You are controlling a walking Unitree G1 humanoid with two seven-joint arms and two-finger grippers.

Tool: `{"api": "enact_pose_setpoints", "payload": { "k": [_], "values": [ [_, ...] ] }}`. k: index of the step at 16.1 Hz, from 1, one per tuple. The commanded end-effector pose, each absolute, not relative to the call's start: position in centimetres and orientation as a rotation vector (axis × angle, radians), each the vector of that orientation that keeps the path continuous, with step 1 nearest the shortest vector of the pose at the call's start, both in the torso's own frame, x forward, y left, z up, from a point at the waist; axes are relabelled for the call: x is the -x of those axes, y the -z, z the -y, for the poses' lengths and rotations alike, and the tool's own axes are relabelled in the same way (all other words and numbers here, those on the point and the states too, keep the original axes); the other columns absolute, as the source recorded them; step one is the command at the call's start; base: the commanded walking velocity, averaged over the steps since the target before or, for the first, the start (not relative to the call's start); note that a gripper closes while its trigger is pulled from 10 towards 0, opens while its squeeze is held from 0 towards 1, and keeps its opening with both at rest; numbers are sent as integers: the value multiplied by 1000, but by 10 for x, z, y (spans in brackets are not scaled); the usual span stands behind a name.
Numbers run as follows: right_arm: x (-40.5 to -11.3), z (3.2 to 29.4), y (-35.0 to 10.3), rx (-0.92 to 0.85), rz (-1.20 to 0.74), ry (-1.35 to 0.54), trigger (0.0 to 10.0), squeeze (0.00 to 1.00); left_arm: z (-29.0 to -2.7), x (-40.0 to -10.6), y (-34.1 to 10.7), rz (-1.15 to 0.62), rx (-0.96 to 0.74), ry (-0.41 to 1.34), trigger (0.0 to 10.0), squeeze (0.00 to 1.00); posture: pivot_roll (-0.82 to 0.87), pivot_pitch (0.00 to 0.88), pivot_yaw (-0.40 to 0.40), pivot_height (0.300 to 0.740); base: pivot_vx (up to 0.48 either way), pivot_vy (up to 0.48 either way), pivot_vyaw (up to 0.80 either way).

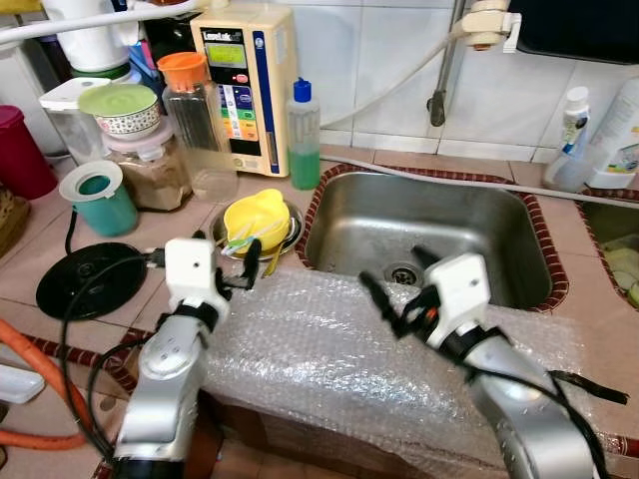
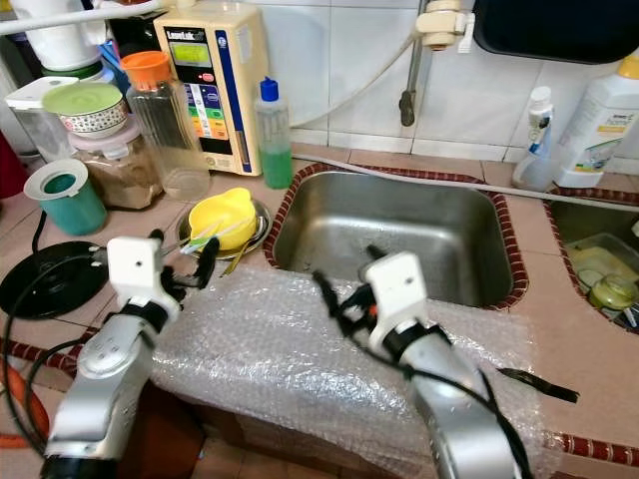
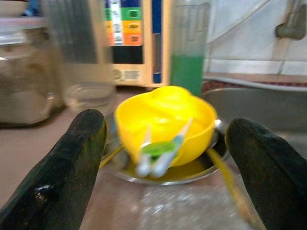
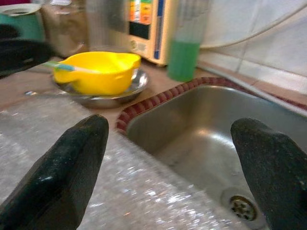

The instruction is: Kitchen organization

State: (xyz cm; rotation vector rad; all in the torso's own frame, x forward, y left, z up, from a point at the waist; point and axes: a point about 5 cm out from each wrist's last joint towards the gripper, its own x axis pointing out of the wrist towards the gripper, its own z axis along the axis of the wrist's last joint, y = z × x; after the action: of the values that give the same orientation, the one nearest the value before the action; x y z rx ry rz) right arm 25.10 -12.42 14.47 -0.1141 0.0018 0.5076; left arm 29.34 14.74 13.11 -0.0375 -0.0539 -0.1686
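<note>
- Tiled counter (image 1: 589, 329): pinkish tiles with a dark red patterned border, run along a white tiled wall.
- Sink (image 1: 429, 235): a steel basin set into the counter, drain seen near its front wall.
- Bubble wrap (image 1: 329, 349): a clear sheet laid over the counter's front edge, just before the sink; both grippers are held above it.
- Water machine (image 1: 245, 85): a cream box with a coloured panel, stood against the wall.
- Tall plastic jar (image 1: 195, 125): clear, capped in orange, placed beside the machine.
- Black round base (image 1: 90, 279): laid flat at the left, a cable attached.
- Green soap bottle (image 1: 304, 135): blue-capped, stood between the machine and the sink.
- Left gripper (image 1: 222, 261): fingers spread apart, nothing held, pointed at the yellow bowl and near it.
- Right gripper (image 1: 396, 287): fingers spread apart, nothing held, poised at the sink's front rim.
- Yellow bowl (image 1: 257, 218): seated in a shallow steel dish (image 3: 168, 175) just left of the sink, thin utensils leant across it.
</note>
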Motion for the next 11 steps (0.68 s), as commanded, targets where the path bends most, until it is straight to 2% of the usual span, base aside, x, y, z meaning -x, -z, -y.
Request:
{"api": "enact_pose_setpoints", "payload": {
  "k": [1,5,11],
  "values": [
    [-248,121,-150,121,15,-529,10000,0,-145,-296,-130,40,48,187,10000,0,-4,0,49,740,0,0,0],
    [-244,118,-151,125,5,-562,10000,0,-146,-303,-124,23,77,155,10000,0,-23,0,57,740,0,0,0],
    [-242,117,-151,124,-8,-590,10000,0,-160,-311,-124,41,70,78,10000,0,-27,0,56,740,0,0,0]
  ]
}}
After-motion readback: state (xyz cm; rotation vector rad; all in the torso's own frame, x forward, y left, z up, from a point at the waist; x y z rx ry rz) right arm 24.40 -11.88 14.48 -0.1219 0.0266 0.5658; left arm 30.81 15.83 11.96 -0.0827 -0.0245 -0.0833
